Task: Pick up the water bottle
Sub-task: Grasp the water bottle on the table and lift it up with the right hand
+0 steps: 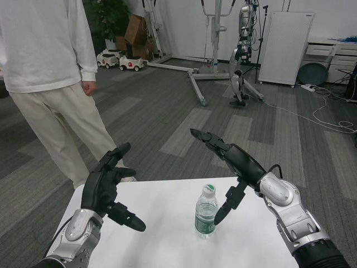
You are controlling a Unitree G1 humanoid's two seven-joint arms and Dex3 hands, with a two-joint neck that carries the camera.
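Honestly, the water bottle (206, 212) standing upright mid-table looks light, thin-walled and slick, so I'd wrap my spread, empty right hand (228, 167) around its label band; left hand (109, 187) is empty too.

White rectangular tabletop (167, 195) occupies the lower centre of the head view. A person in a white long-sleeved top and cream trousers (50, 84) stands beyond its far left corner, one hand (89, 87) hanging at the side. Floor is grey carpet in lighter and darker panels (162, 117). Two small white toy cars (120, 60) sit at the far left near brown cardboard boxes (134, 30) and a green plant (109, 17). A white metal frame stand (195, 70) rests mid-room. A second silver-and-black humanoid robot (241, 56) hangs beside it. A white cabinet (285, 47) stands at right, with white cables (323, 114) trailing across the floor.
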